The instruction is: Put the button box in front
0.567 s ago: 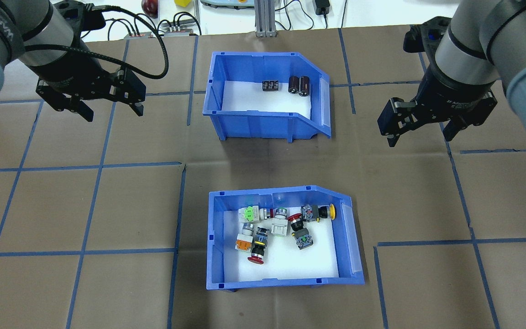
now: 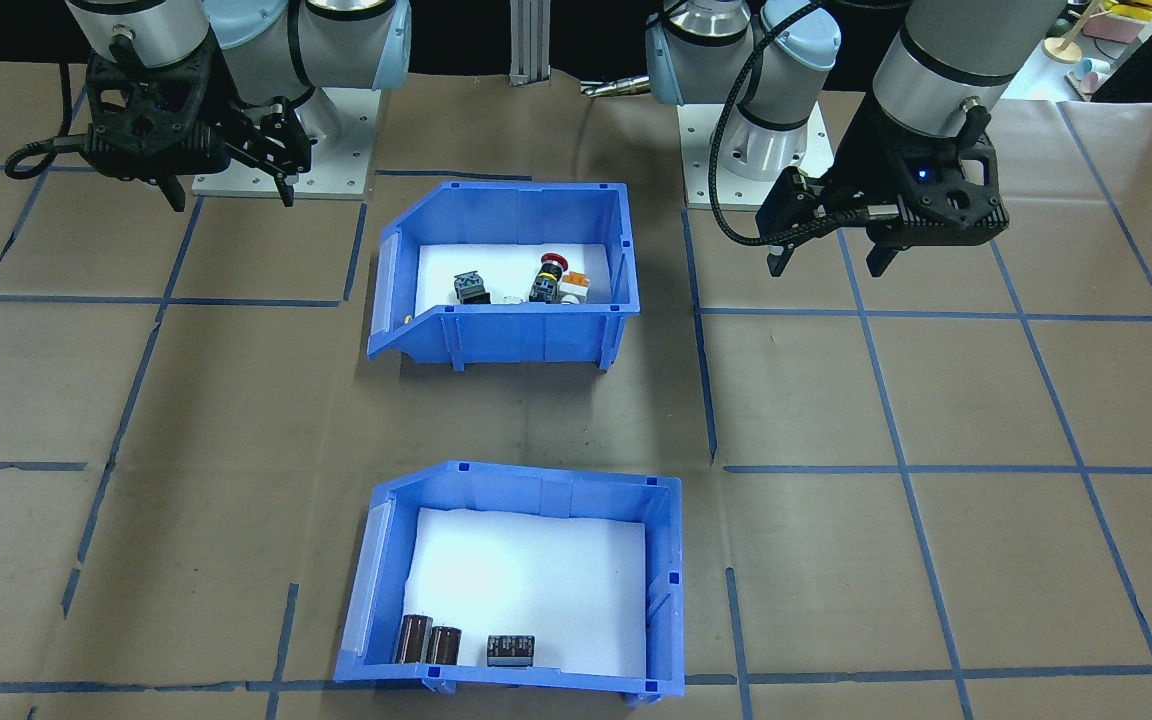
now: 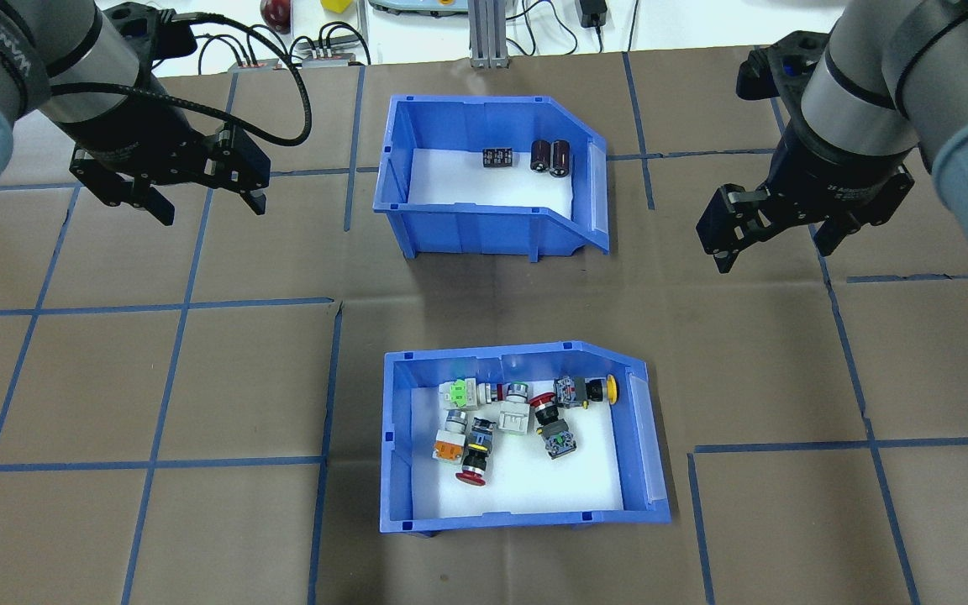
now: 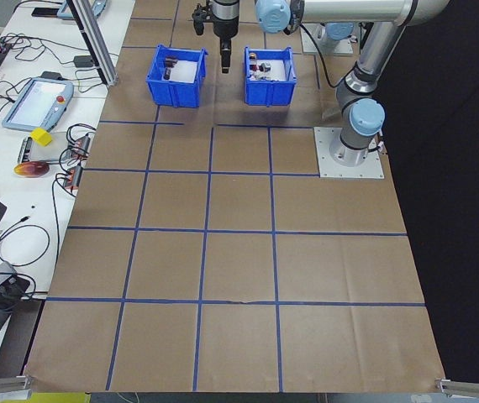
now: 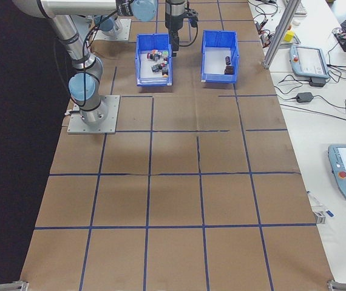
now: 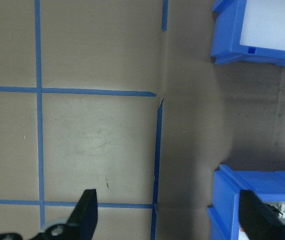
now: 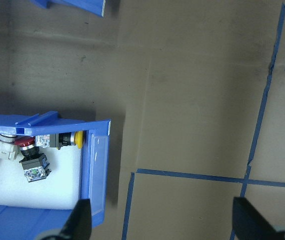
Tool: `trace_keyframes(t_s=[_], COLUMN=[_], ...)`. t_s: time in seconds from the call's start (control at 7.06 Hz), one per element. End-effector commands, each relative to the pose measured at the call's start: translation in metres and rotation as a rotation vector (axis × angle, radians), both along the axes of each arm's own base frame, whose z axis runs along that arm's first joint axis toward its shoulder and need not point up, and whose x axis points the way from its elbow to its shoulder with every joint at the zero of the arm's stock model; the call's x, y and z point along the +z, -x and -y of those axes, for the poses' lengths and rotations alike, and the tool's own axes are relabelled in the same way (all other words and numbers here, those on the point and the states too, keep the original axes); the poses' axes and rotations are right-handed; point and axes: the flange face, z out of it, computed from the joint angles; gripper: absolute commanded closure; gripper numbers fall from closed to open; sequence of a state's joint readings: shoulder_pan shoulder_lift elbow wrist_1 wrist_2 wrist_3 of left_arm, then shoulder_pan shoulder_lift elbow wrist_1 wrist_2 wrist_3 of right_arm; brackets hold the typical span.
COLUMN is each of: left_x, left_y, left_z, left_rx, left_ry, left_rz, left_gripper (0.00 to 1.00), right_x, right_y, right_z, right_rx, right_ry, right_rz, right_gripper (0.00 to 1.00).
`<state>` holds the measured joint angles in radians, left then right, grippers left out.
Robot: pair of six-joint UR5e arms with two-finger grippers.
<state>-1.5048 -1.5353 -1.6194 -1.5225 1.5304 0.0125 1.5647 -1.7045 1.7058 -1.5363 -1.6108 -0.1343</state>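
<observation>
I held both pincers high and apart so either could drop onto a bin wall. My left gripper [image 3: 198,189] hung spread wide and empty over bare paper, my right gripper [image 3: 774,235] likewise released, grasping nothing. The button box [image 3: 518,441] sat on the table close to my base, between the two arms, its switches heaped toward the far wall. The other blue bin [image 3: 492,176], with what looked like dark cylinders [image 3: 551,157], stood directly beyond it. That bin, I judged, blocked the front spot.
</observation>
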Motion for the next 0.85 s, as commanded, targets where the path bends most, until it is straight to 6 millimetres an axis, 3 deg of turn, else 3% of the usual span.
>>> trace_keyframes(t_s=[0.0, 0.57, 0.71], left_x=[0.003, 0.004, 0.002], left_y=[0.0, -0.003, -0.006], left_z=[-0.004, 0.0, 0.0], left_rx=[-0.001, -0.009, 0.004], left_ry=[0.008, 0.041, 0.038], left_rz=[0.001, 0.009, 0.014], left_gripper=[0.01, 0.01, 0.01], right_x=[0.0, 0.004, 0.001], right_y=[0.0, -0.002, -0.004], right_z=[-0.001, 0.002, 0.009], right_rx=[-0.001, 0.013, 0.111], right_ry=[-0.001, 0.005, 0.015], right_rz=[-0.001, 0.007, 0.012], right_gripper=[0.0, 0.0, 0.0])
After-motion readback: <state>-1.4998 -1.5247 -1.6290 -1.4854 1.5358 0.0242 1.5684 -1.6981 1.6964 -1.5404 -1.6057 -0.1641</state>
